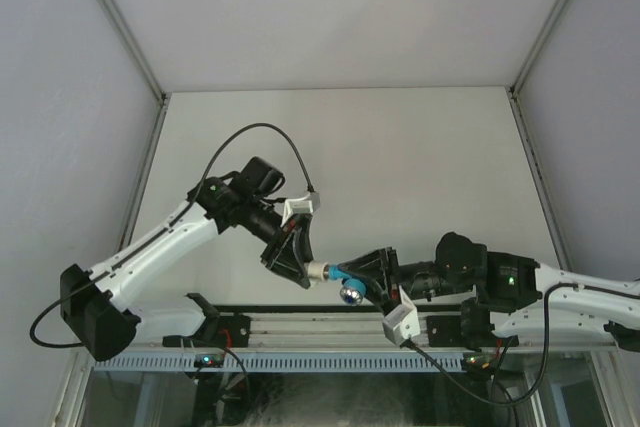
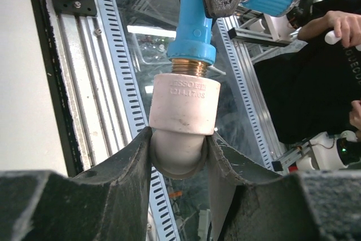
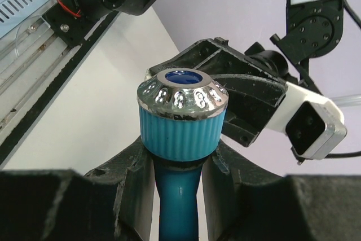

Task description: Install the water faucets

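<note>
The blue faucet [image 1: 349,280] is held in the air above the table's near edge, between both grippers. My right gripper [image 1: 372,273] is shut on its blue body [image 3: 179,201], just below the ribbed handle with the chrome cap [image 3: 181,97]. My left gripper [image 1: 300,267] is shut on a white pipe fitting [image 2: 184,108]. The faucet's brass threaded end [image 2: 189,67] sits in the mouth of that fitting, and a few threads still show. In the left wrist view the blue faucet neck [image 2: 192,26] rises straight from the fitting. The left gripper's black body [image 3: 237,91] shows behind the handle.
An aluminium rail [image 1: 330,329] and a slotted cable duct [image 1: 300,360] run along the near edge below the grippers. The white table [image 1: 400,157] stretches behind, with enclosure walls at both sides. A person's hand [image 2: 338,23] shows beyond the rail.
</note>
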### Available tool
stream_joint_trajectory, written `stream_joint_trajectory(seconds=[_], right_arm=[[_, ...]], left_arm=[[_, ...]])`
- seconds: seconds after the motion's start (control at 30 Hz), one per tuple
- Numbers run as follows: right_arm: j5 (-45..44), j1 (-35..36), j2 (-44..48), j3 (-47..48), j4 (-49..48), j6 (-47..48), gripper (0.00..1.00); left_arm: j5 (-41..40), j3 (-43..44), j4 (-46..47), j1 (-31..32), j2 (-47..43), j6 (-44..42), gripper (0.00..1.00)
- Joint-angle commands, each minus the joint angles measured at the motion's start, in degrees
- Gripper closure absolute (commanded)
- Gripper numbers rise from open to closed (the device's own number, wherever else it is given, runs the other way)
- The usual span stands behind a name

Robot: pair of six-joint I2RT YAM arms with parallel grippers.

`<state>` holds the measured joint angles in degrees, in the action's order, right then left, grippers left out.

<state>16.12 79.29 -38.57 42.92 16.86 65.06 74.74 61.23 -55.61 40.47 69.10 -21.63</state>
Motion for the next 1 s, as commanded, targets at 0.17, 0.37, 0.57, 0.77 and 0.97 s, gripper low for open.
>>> stream_joint_trajectory(seconds=[0.17, 0.37, 0.57, 0.77, 0.97], right_arm=[[1.9, -0.8, 0.3, 0.6, -4.9, -11.8, 1.0], [3.8, -1.6, 0.4, 0.6, -7.2, -16.9, 1.0], [4.8, -2.3, 0.1, -0.2, -10.2, -22.5, 1.0], [3.5, -2.1, -0.5, -0.2, -11.6, -25.9, 1.0], [0.3, -1.0, -1.7, -0.3, -12.9, -29.0, 1.0]], left_arm=[[-2.6, 4.6, 7.8, -0.1, -4.9, 3.1, 1.0], [-4.4, 4.5, 9.5, -0.1, -7.3, 2.4, 1.0], [-9.3, 4.2, 12.1, -0.1, -9.4, 4.1, 1.0], [-14.5, 4.8, 13.1, -0.1, -10.3, 4.9, 1.0], [-20.3, 4.1, 15.9, 0.0, -11.9, 7.9, 1.0]])
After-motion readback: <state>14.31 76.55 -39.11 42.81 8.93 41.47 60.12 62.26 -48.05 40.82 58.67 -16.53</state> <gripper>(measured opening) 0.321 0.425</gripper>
